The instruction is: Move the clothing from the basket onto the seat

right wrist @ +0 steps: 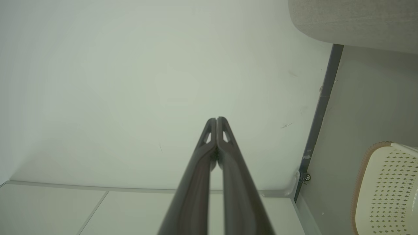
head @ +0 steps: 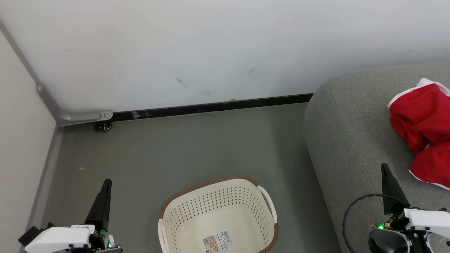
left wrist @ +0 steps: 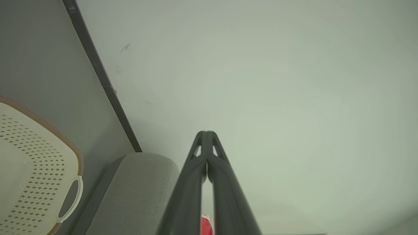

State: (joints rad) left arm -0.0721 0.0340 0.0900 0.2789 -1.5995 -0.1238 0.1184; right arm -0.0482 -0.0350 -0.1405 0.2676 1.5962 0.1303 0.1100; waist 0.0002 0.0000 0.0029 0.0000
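Left tool (head: pixel 105 186) and right tool (head: pixel 385 169) are clenched, empty. Basket (head: pixel 211 182) at six o'clock looks bare, clothing (head: pixel 418 119) on the seat (head: pixel 344 133); not finished, I reckon.

Bare lab-like room, scuffed white wall (head: pixel 211 45), grey floor (head: pixel 168 151), corner castor (head: pixel 104 126)

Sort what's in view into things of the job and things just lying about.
Job: clothing, lying on the seat; basket, standing on the floor.

Just there: wall; black skirting; small caster near the corner; sticker inside the basket.
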